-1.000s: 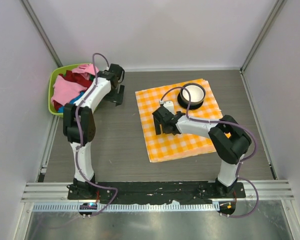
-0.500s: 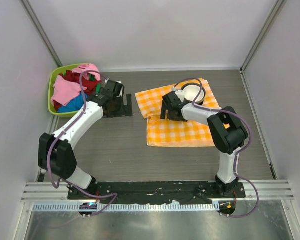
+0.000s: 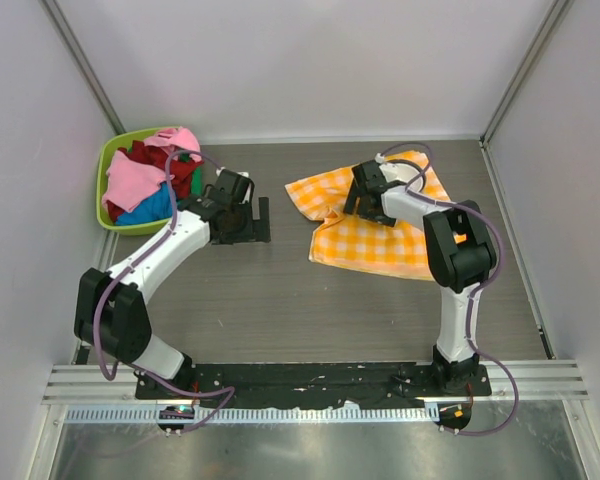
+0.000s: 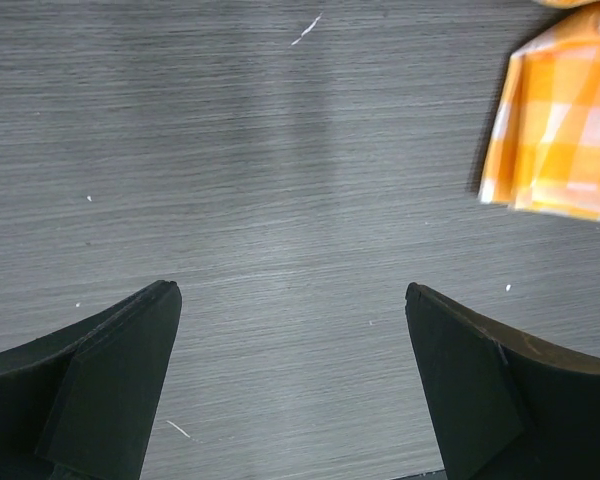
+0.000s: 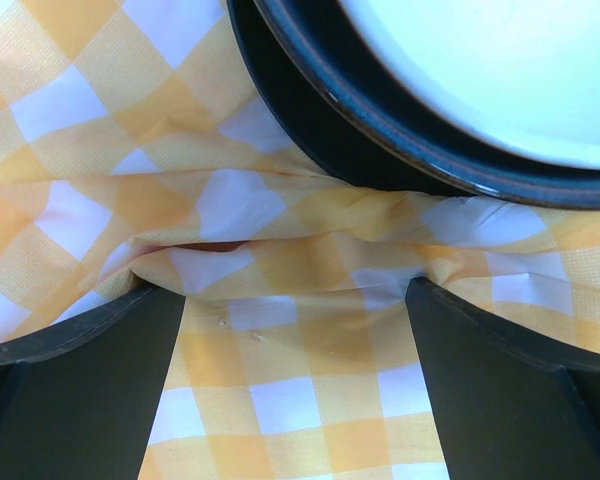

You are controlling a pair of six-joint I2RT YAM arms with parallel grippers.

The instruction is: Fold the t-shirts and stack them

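Seems to be shoving the checked cloth (image 3: 380, 245) aside, left tool (image 4: 290, 290) and right tool (image 5: 292, 290) gaping and empty; next, fetching t-shirts (image 3: 140, 180) from the tub (image 3: 101, 185).

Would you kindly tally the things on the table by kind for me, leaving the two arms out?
green basket: 1
t-shirts heaped in it: 4 at least, by the colours showing (pink, dark red, blue, green)
checked cloth: 1
bowl: 1
total: 7 at least
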